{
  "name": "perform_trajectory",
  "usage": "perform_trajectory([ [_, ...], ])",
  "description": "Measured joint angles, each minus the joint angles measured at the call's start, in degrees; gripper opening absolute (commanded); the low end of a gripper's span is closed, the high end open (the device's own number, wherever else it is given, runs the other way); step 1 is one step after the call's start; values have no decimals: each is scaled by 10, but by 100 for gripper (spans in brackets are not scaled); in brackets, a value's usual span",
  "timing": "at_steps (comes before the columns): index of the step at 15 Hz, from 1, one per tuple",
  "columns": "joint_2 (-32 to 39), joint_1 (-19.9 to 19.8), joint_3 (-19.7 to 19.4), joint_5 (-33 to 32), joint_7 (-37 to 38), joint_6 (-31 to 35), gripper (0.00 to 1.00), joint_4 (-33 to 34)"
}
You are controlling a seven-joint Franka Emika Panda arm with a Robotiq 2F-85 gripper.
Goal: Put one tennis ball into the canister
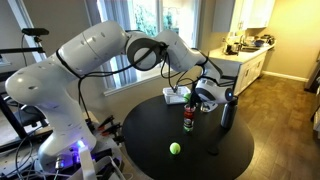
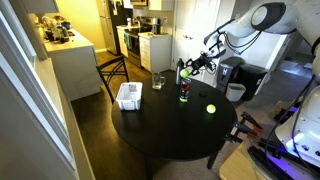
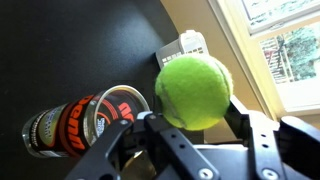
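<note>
Your claw (image 3: 192,108) was clenched on the tennis ball (image 3: 193,90), one dark finger pressed to each side of the fuzz, and the ball sat high between them; the grip looked firm, with most of the ball's face showing in the wrist view. The canister (image 3: 85,122) stood upright on the black table (image 1: 150,155), its open clear rim turned up towards you; in the wrist view that mouth lay below and to the left of the ball, apart from it, and not yet under it. In an exterior view the canister (image 2: 183,93) seemed to stand almost straight beneath the held ball, so the gap left was mostly downward; how well the two were centred, I could not tell.

The step in hand, as I judged it, was to line the ball over the mouth and lower it; the ball looked about as wide as the opening, so you had little room for error. You would have done well to centre it by the wrist view first, then descend slowly and straight; let go only once the ball's underside was seated in the rim, for an early drop could have bounced off, and a sideways nudge could have tipped the light canister towards the dark bottle (image 1: 227,110) just beside it. The other ball (image 2: 211,110) lay well apart on the table; it needed no attention.
</note>
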Motion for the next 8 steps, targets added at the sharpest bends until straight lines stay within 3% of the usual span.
perform_trajectory([
  [5,-9,18,-33,11,-4,-3,38,0],
  [6,-12,20,-39,11,-4,-3,88,0],
  [8,-17,21,-51,12,-4,-3,94,0],
])
